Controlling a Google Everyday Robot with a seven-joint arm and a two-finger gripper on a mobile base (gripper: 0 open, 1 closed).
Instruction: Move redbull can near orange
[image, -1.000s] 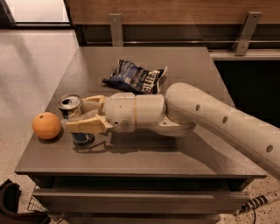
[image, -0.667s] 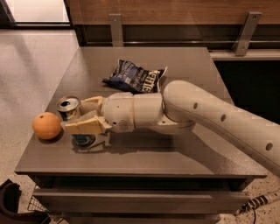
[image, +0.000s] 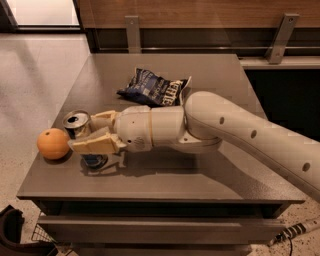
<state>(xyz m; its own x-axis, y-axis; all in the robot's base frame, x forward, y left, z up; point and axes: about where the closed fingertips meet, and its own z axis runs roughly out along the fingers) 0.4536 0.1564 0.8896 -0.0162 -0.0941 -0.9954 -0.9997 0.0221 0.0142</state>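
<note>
Nearly done: the pincer (image: 91, 133) is opening around the redbull can (image: 76, 122), the orange (image: 53, 143) just beyond its tips; seemingly only full release remains.

Looks down from above the front edge of the bench (image: 165, 182), facing the wood-panelled back wall (image: 200, 12). Stands close: takes in the whole benchtop and a strip of floor (image: 35, 75) far left of the tool (image: 83, 133). Catches the tool left of centre, opening around the redbull can (image: 76, 120), the orange (image: 52, 143) just left of it, the chip bag (image: 152, 87) beyond, the arm (image: 240, 130) running off right.
</note>
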